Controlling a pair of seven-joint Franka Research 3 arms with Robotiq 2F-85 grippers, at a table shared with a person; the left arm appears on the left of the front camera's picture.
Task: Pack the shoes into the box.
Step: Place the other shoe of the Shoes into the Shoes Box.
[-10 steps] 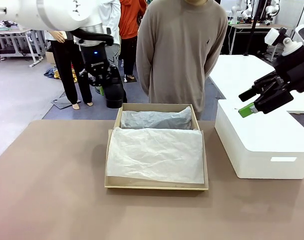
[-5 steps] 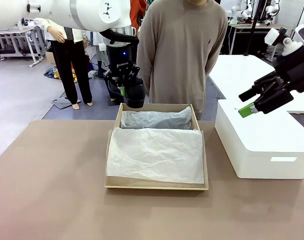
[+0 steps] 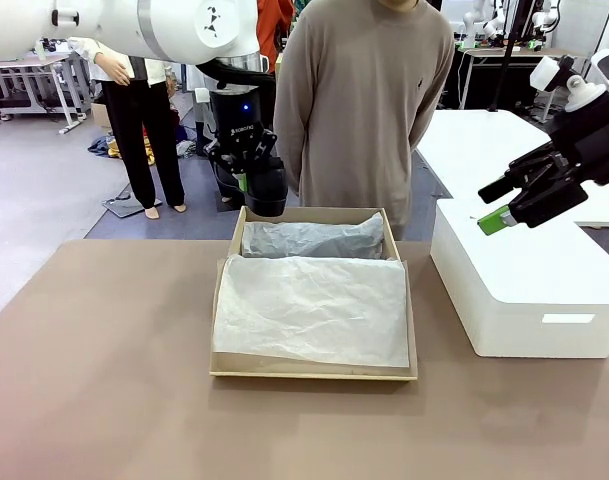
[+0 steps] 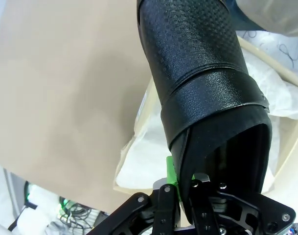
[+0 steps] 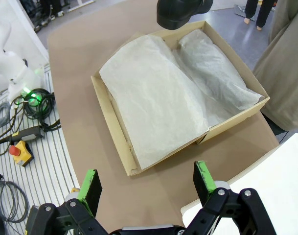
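Note:
A glossy black shoe [image 3: 267,195] hangs in the air just beyond the far left corner of the box [image 3: 314,372], with my left gripper [image 3: 246,180] shut on its opening. The left wrist view looks down the shoe [image 4: 197,73] from the gripper [image 4: 180,183], and the box's white tissue paper [image 4: 144,161] lies below it. The open brown box is lined and covered with tissue paper [image 3: 314,305]. My right gripper [image 3: 499,205] hovers open and empty over the white block, well right of the box [image 5: 114,127]. From there the shoe [image 5: 180,12] shows above the box.
A big white rectangular block [image 3: 524,290] stands on the table right of the box. A person [image 3: 364,110] stands close behind the box at the far edge. Bare brown tabletop [image 3: 94,360] lies left of and in front of the box.
My left arm has carried the shoe to the right, from beyond the box's left side to its far left corner, then stopped. The right arm has not moved.

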